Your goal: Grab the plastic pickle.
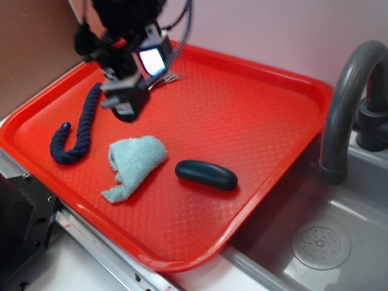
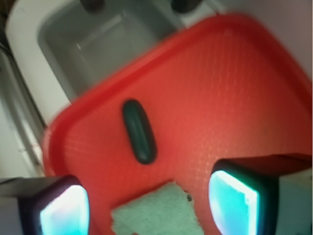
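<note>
The glossy dark teal plastic pickle (image 1: 206, 174), oblong with rounded ends, lies beyond the empty, spread hand (image 2: 146, 205).

Exterior looks down across the tray (image 1: 254, 115); wrist view hovers closer above it.

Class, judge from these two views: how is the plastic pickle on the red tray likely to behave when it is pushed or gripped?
The plastic pickle looks glossy and smooth, so it may slip between the pads. Its rounded capsule shape suggests it could roll sideways on the red tray if nudged. It probably stays stiff, unlike the crumpled cloth beside it. The pincer appears open.
</note>
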### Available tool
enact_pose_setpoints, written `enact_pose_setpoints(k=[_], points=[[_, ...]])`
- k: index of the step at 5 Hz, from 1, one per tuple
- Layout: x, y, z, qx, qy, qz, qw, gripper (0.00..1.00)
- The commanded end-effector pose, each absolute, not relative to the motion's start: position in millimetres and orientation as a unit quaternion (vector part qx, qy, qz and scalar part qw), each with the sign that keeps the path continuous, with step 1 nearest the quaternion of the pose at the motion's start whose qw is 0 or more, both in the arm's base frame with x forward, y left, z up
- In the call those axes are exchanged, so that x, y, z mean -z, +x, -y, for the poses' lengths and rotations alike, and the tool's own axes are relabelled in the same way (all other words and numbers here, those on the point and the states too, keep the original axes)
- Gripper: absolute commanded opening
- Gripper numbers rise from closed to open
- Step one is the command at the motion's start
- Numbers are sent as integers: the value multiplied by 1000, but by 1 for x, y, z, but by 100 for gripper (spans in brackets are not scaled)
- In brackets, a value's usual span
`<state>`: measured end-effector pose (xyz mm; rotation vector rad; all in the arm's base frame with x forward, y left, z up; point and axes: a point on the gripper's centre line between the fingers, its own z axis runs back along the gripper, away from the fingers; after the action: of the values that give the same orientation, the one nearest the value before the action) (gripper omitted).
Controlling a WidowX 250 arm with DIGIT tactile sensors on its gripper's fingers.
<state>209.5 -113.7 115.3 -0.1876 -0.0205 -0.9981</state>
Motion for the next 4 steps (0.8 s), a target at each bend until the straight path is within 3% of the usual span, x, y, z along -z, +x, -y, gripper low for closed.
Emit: enact_pose_setpoints(k=[1, 4], points=[[-98, 215, 138, 529, -62, 12, 846, 100], [-39, 209, 154, 551, -7, -48, 833, 100]])
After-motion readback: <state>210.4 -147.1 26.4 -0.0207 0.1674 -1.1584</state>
